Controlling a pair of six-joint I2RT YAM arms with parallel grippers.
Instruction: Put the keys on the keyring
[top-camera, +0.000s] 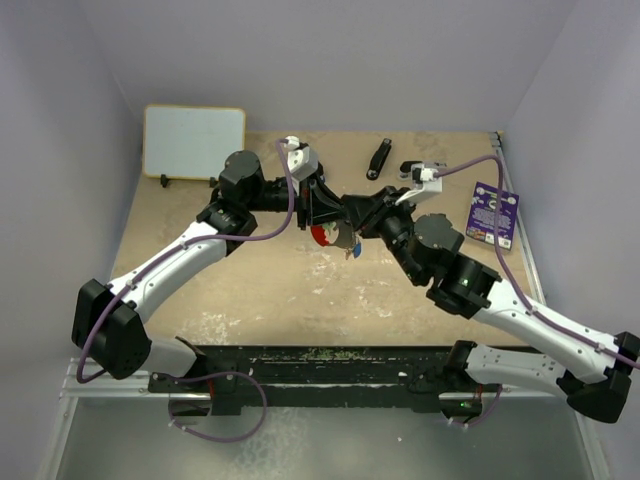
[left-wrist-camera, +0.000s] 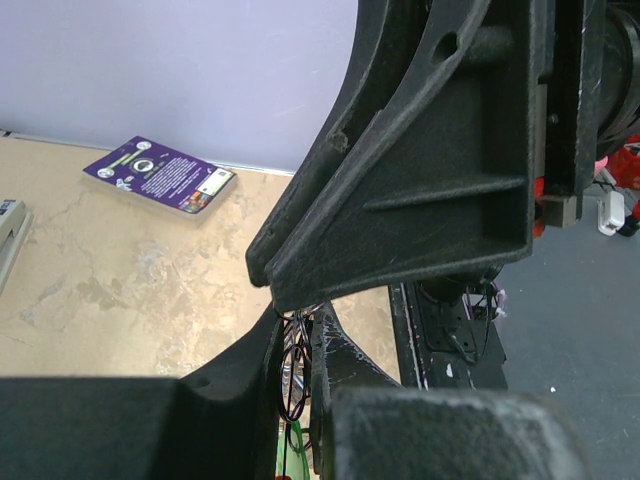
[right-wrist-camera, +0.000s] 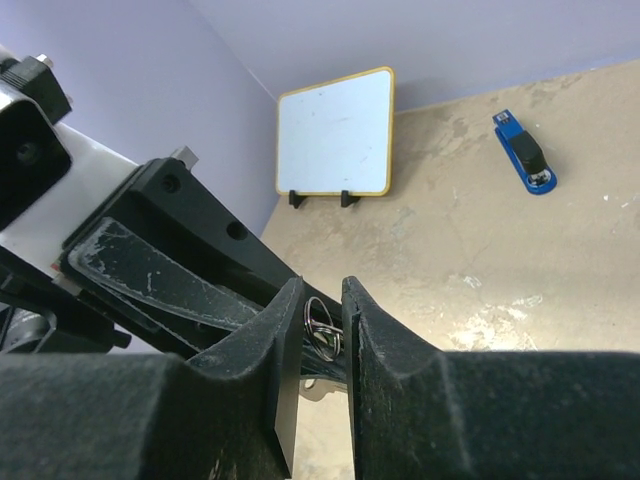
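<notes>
both arms are meeting over the middle of the tabletop (top-camera: 300, 290), grippers tip to tip, a little toward the far edge.

left gripper (left-wrist-camera: 300, 330): jaws are standing almost closed, and thin dark wire loops of the keyring (right-wrist-camera: 322, 328) are running down through the slit between them. it is reading as a pinch on the ring. in the top view the red fob (top-camera: 322, 237) is hanging just under this gripper, above the board.

right gripper (right-wrist-camera: 322, 295): jaws are parted only a little. the silver ring is sitting in the gap between the two fingers, nearly filling it. cannot tell whether either pad is actually touching the metal.

keys (top-camera: 352, 250): small coloured bits are dangling just right of the fob, below the point where the grippers are meeting. they are too small to count, and i cannot tell which are threaded on the ring.

around them: a whiteboard (top-camera: 193, 142) is standing in the far left corner. a black stapler (top-camera: 378, 157) is lying near the far edge, past the grippers. a purple card (top-camera: 493, 213) is lying flat by the right edge. the right wrist view is showing a blue stapler (right-wrist-camera: 525, 152) on the board, right of the whiteboard in that view.
</notes>
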